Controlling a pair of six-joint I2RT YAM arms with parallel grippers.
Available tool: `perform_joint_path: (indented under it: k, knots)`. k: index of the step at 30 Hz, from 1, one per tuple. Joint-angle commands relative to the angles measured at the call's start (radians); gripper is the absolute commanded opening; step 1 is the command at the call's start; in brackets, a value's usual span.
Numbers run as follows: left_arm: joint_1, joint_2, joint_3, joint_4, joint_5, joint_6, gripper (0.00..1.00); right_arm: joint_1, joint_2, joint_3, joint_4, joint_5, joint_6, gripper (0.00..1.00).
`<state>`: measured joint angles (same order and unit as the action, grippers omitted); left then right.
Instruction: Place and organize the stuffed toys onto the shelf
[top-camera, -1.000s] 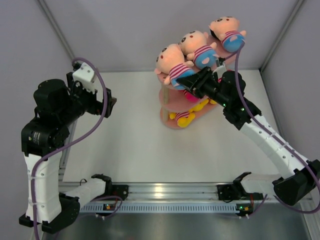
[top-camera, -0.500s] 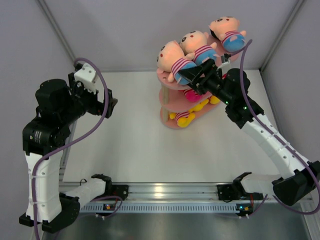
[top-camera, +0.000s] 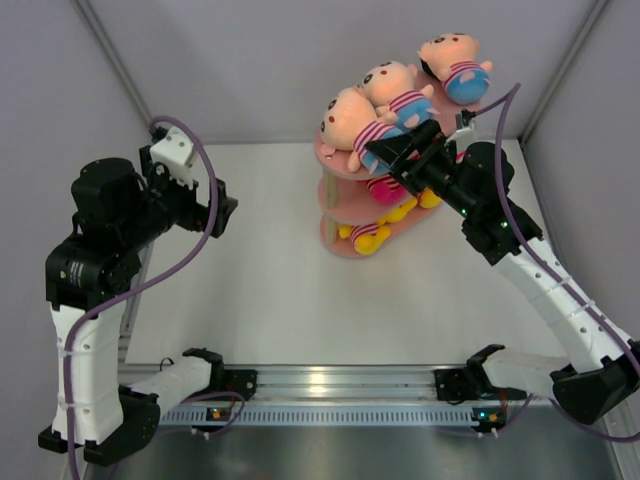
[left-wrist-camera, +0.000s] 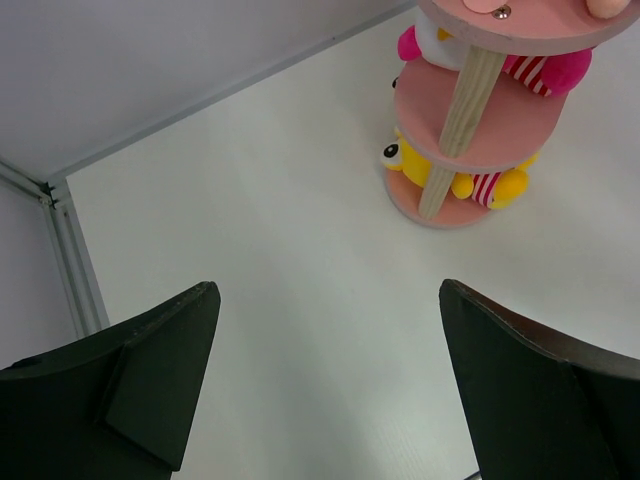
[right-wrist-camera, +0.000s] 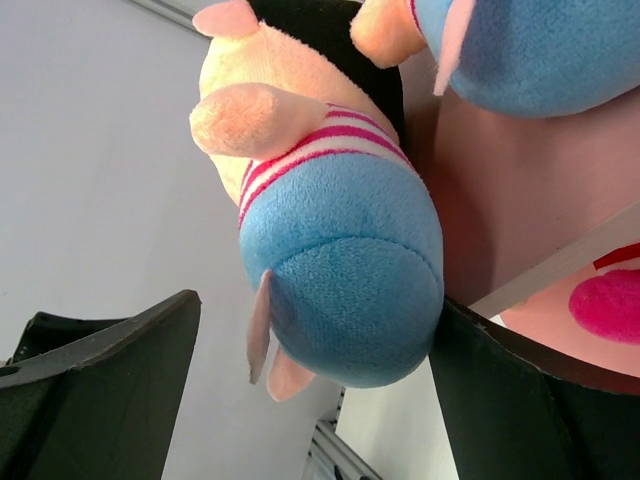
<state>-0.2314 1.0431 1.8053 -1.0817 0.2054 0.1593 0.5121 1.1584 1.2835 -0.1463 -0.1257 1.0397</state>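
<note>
The pink three-tier shelf (top-camera: 335, 243) stands at the far middle of the table. Three peach-headed toys in striped shirts lie on its top tier: left (top-camera: 350, 120), middle (top-camera: 390, 88), right (top-camera: 452, 55). A hot pink toy (top-camera: 383, 190) is on the middle tier and yellow toys (top-camera: 372, 237) are on the bottom tier. My right gripper (top-camera: 385, 152) is open, its jaws on either side of the left toy's blue bottom (right-wrist-camera: 340, 270); the right finger is at or near the toy. My left gripper (top-camera: 222, 205) is open and empty, far to the left.
In the left wrist view the shelf's wooden post (left-wrist-camera: 462, 110) and lower tiers sit at the upper right, with the pink toy (left-wrist-camera: 540, 70) and a yellow toy (left-wrist-camera: 405, 155). Grey walls enclose the table on three sides. A metal rail (top-camera: 330, 380) runs along the near edge.
My right gripper has opened wide and moved slightly right around the left toy's bottom. That toy has shifted slightly to the right. The left arm has barely moved.
</note>
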Motion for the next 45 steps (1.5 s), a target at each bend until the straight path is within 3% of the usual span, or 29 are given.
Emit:
perform_joint_path:
  k: [1, 5, 11, 13, 14, 22, 28, 33, 37, 41, 42, 45]
  knots:
    - [-0.002, -0.003, -0.006, -0.001, 0.022, -0.004, 0.97, -0.017, -0.019, -0.006, -0.032, 0.024, -0.029, 0.92]
    - [-0.002, 0.009, -0.004, -0.001, 0.051, 0.003, 0.93, -0.014, 0.021, 0.005, 0.01, 0.017, -0.012, 0.79]
    - [-0.002, 0.165, 0.048, 0.058, 0.127, 0.017, 0.89, -0.011, 0.05, 0.039, 0.011, -0.003, -0.006, 0.8]
    - [-0.009, 0.211, 0.092, 0.144, 0.141, -0.004, 0.91, -0.009, 0.047, 0.037, 0.008, -0.002, -0.007, 0.81]
    - [-0.022, 0.254, 0.107, 0.172, 0.141, -0.01, 0.99, -0.009, 0.043, 0.036, 0.002, 0.001, -0.01, 0.81]
    - [-0.357, 0.441, 0.23, 0.374, -0.099, 0.068, 0.99, -0.007, 0.037, 0.028, -0.021, 0.014, -0.033, 0.82]
    - [-0.382, 0.567, 0.38, 0.397, -0.101, 0.063, 0.99, -0.007, 0.04, 0.027, -0.022, 0.005, -0.043, 0.82]
    - [-0.382, 0.613, 0.388, 0.431, -0.109, 0.072, 0.95, -0.009, 0.049, 0.03, -0.026, -0.006, -0.055, 0.82]
    - [-0.384, 0.664, 0.404, 0.433, -0.084, 0.086, 0.84, -0.009, 0.043, 0.031, -0.029, -0.005, -0.066, 0.83]
    - [-0.385, 0.687, 0.419, 0.431, -0.106, 0.095, 0.46, -0.009, 0.035, 0.031, -0.036, -0.015, -0.072, 0.83]
    - [-0.385, 0.686, 0.417, 0.433, -0.118, 0.101, 0.27, -0.011, 0.032, 0.03, -0.036, -0.017, -0.076, 0.84]
    - [-0.385, 0.673, 0.408, 0.433, -0.142, 0.115, 0.05, -0.011, 0.014, 0.028, -0.058, -0.009, -0.096, 0.84]
